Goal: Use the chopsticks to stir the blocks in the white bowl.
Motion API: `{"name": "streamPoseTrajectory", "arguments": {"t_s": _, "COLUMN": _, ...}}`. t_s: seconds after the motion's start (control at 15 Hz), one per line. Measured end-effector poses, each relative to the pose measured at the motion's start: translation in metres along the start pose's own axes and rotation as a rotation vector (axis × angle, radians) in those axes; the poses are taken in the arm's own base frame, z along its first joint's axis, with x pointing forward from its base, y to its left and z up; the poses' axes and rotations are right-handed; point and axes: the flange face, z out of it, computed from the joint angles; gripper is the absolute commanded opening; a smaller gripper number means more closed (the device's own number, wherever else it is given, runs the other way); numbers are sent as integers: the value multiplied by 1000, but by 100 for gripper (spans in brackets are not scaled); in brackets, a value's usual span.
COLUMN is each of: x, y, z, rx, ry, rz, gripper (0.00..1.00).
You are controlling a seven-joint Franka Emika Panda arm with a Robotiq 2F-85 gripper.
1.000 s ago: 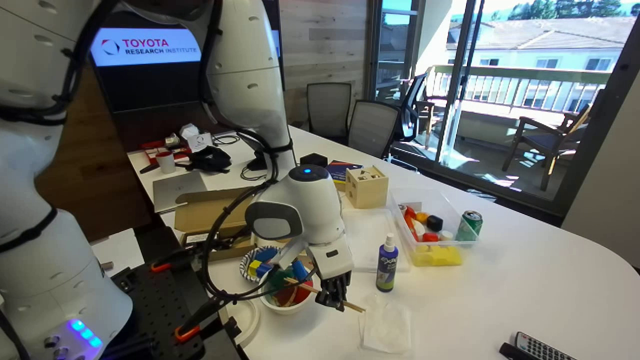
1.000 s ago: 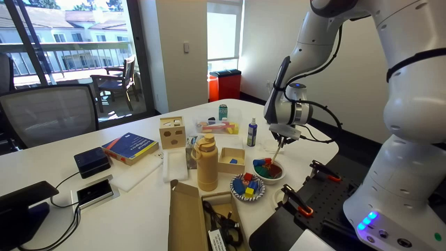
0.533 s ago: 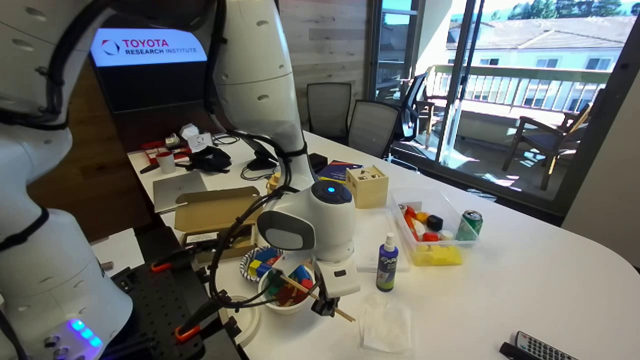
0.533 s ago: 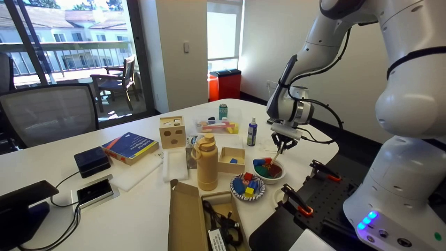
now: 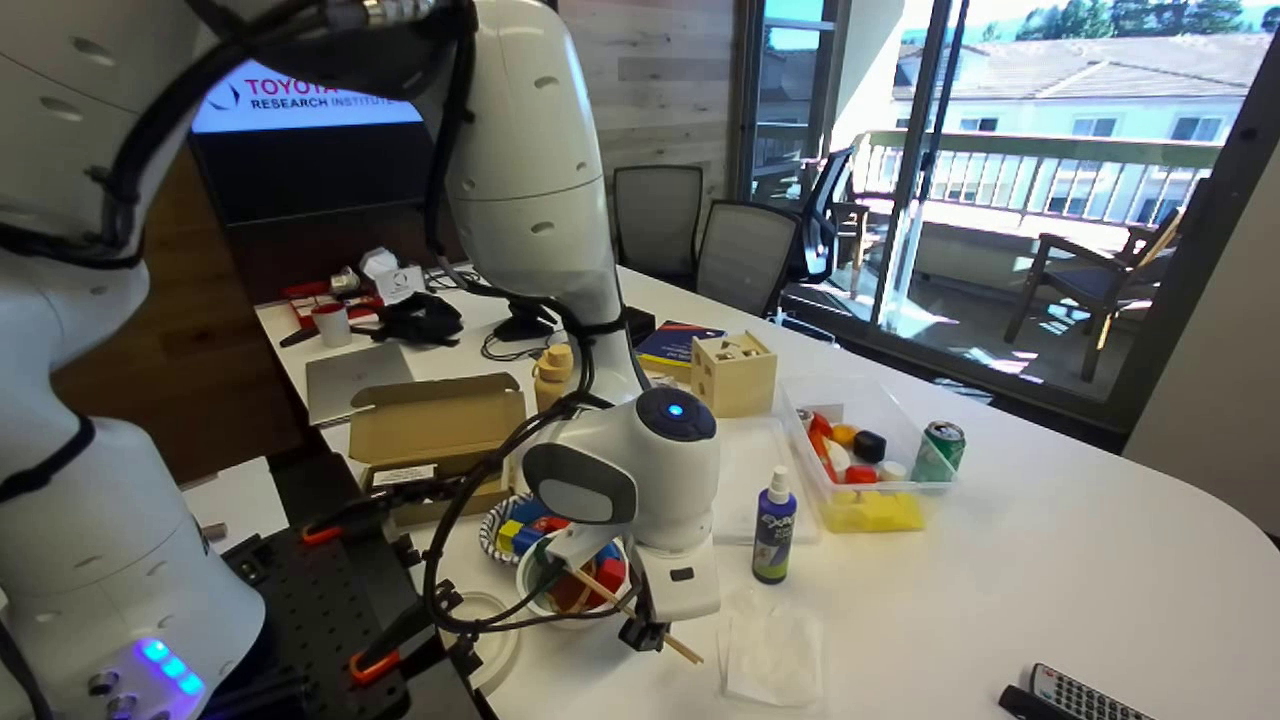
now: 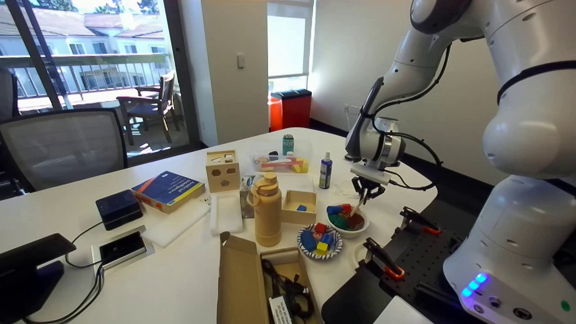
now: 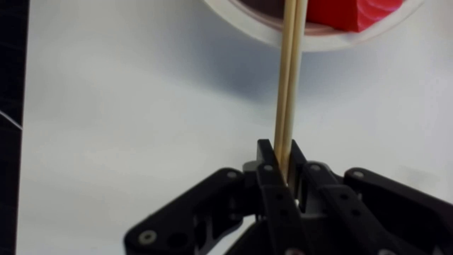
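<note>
The white bowl (image 6: 366, 223) stands on the table, with blue, green and red blocks (image 6: 338, 220) in it. My gripper (image 7: 282, 148) is shut on the pair of light wooden chopsticks (image 7: 289, 78), which lie side by side between the fingertips. In an exterior view the gripper (image 6: 366, 194) is just outside and above the bowl's rim. The chopsticks (image 6: 358, 206) slant down into the bowl; their tips are hard to tell among the blocks. Their back ends (image 5: 685, 650) stick out behind the gripper. In the wrist view a red block (image 7: 332, 14) shows beside the chopsticks.
A patterned bowl of blocks (image 6: 336, 252) stands beside the white bowl. A white lid (image 5: 500, 655) lies near the table edge. A spray bottle (image 5: 775, 530), a clear bin (image 5: 870, 460), a tan flask (image 6: 268, 216) and an open cardboard box (image 6: 240, 279) are around.
The gripper has moved down and slightly away from the spray bottle, still holding the chopsticks. The chopsticks now slant less steeply. No clear block movement shows.
</note>
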Motion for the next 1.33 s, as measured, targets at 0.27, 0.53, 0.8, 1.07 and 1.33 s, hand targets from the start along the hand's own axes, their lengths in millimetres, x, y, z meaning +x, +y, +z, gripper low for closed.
{"name": "streamPoseTrajectory", "arguments": {"t_s": 0.27, "x": 2, "y": -8, "z": 5, "rx": 14, "ry": -11, "rz": 0, "gripper": 3}}
{"name": "streamPoseTrajectory", "arguments": {"t_s": 0.53, "x": 3, "y": -13, "z": 10, "rx": 23, "ry": -33, "rz": 5, "gripper": 3}}
{"name": "streamPoseTrajectory", "arguments": {"t_s": 0.8, "x": 7, "y": -13, "z": 16, "rx": 27, "ry": -60, "rz": 8, "gripper": 3}}
{"name": "streamPoseTrajectory", "arguments": {"t_s": 1.07, "x": 10, "y": -11, "z": 25, "rx": 22, "ry": -84, "rz": 7, "gripper": 3}}
{"name": "streamPoseTrajectory", "arguments": {"t_s": 1.33, "x": 12, "y": -12, "z": 32, "rx": 24, "ry": -94, "rz": 10, "gripper": 44}}
